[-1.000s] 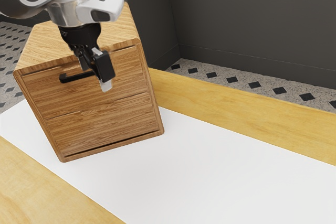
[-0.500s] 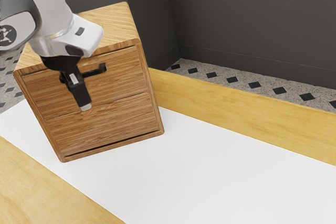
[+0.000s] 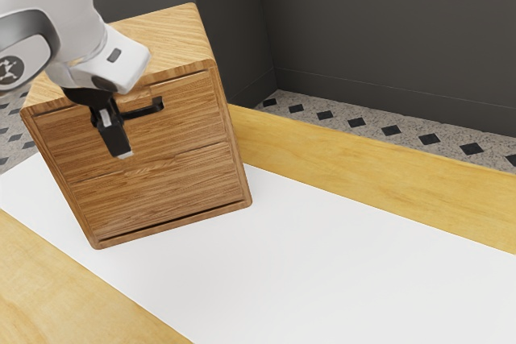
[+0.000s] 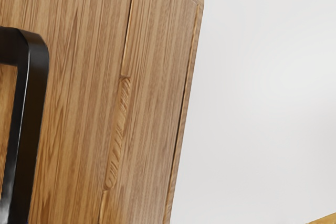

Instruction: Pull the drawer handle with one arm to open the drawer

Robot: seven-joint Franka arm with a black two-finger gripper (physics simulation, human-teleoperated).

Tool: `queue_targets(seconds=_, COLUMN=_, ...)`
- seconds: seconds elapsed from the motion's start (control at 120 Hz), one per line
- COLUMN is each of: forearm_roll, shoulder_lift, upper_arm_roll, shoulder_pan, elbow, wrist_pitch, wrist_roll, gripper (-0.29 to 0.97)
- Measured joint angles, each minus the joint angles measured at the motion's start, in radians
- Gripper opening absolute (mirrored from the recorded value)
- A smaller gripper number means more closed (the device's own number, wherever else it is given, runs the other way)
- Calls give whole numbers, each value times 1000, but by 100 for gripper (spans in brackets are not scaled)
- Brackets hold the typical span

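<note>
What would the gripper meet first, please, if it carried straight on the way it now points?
Probably the lower drawer front of the wooden cabinet, or else the white tabletop at its foot: the gripper points down, close along the cabinet's face below the black handle. Depth is unclear.

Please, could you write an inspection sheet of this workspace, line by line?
Surface: white table top with wooden borders.
Job's things: wooden cabinet stands on the table top; top drawer looks shut; black handle on its front.
Clutter: nothing seen.
Grippers: gripper hangs in front of the top drawer, at the handle; grasp cannot be told.
Cables: nothing seen.
Surroundings: dark wall, tiled floor.
</note>
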Motion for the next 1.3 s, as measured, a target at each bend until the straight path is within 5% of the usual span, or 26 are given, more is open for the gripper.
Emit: queue_targets(seconds=1.3, forearm_roll=62, shoulder_lift=13, upper_arm_roll=217, shoulder_pan=-150, elbow=-12, wrist_pitch=109, wrist_roll=154, gripper=65)
